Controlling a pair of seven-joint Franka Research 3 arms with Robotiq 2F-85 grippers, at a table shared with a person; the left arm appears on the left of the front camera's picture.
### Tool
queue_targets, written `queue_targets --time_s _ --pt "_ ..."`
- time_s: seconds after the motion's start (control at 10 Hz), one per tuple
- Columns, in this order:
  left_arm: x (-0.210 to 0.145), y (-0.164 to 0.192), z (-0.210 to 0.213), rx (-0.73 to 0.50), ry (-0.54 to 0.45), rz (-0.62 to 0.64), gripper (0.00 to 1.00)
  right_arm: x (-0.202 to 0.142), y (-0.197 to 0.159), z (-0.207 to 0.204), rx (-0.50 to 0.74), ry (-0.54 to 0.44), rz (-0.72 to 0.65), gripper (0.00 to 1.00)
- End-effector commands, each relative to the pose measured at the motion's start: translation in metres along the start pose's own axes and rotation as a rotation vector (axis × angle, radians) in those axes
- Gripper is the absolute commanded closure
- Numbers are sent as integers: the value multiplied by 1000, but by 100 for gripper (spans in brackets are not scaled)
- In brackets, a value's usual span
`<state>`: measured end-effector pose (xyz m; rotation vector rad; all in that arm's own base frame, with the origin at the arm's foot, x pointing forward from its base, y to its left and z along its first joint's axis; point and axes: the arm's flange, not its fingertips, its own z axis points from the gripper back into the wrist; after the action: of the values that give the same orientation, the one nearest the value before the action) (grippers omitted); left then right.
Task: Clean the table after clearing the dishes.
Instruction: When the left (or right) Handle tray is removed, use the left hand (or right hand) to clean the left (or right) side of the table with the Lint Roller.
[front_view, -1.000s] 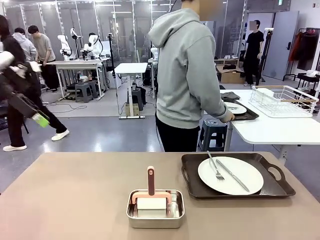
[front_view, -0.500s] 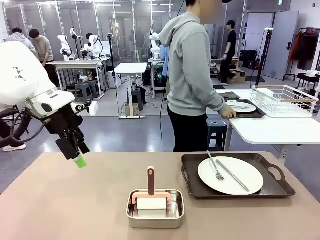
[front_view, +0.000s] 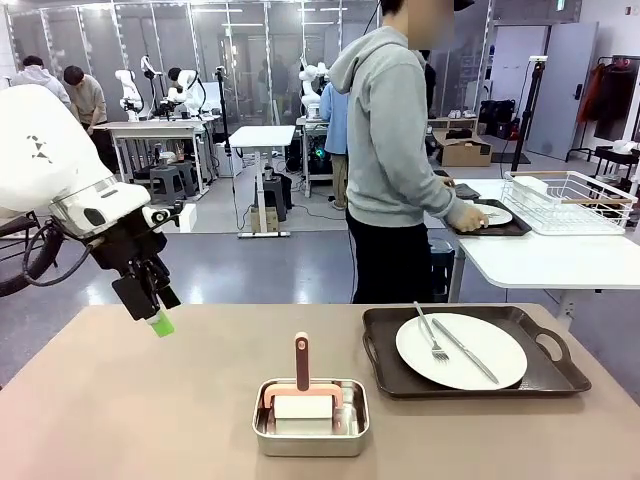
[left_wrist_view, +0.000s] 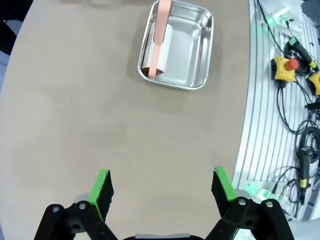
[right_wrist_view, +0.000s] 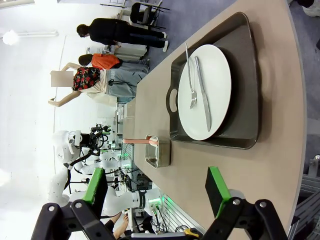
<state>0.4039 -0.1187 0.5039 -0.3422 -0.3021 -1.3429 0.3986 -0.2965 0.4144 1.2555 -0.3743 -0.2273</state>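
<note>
On the brown table (front_view: 150, 400), at its right, a dark tray (front_view: 380, 352) carries a white plate (front_view: 500, 345) with a fork (front_view: 432, 337) and a knife (front_view: 466, 351); the right wrist view shows the same plate (right_wrist_view: 217, 75). A person at the far side rests a hand on a second tray (front_view: 503, 231) with a plate (front_view: 492, 213) on the white table (front_view: 540, 262). My left gripper (front_view: 152, 312) hangs open above the table's far left; its wrist view shows the left gripper (left_wrist_view: 162, 186) empty. My right gripper (right_wrist_view: 156, 189) is open and empty, short of the tray.
A square steel pan (front_view: 310, 432) at front centre holds a white pad with a pink handle (front_view: 302, 362); the pan (left_wrist_view: 195, 50) lies ahead of my left gripper. A wire dish rack (front_view: 570, 200) stands on the white table. Cables and an emergency stop (left_wrist_view: 281, 66) lie off the table's edge.
My left arm has swung in from the left and now holds still above the table's left end. The person has stepped right along the white table.
</note>
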Motion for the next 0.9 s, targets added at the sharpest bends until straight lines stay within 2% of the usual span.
queue_targets --time_s 0.0,0.2,0.4,0.8 --pt "0 -1 1 8 4 3 0 -2 3 1 3 -2 5 0" --pt "0 0 0 0 -1 0 0 -2 3 1 3 -2 5 0" --pt "47 -6 -22 -23 79 -137 0 -2 3 1 3 -2 5 0" --pt "113 -8 -66 -25 220 -268 0 -2 3 1 3 -2 5 0"
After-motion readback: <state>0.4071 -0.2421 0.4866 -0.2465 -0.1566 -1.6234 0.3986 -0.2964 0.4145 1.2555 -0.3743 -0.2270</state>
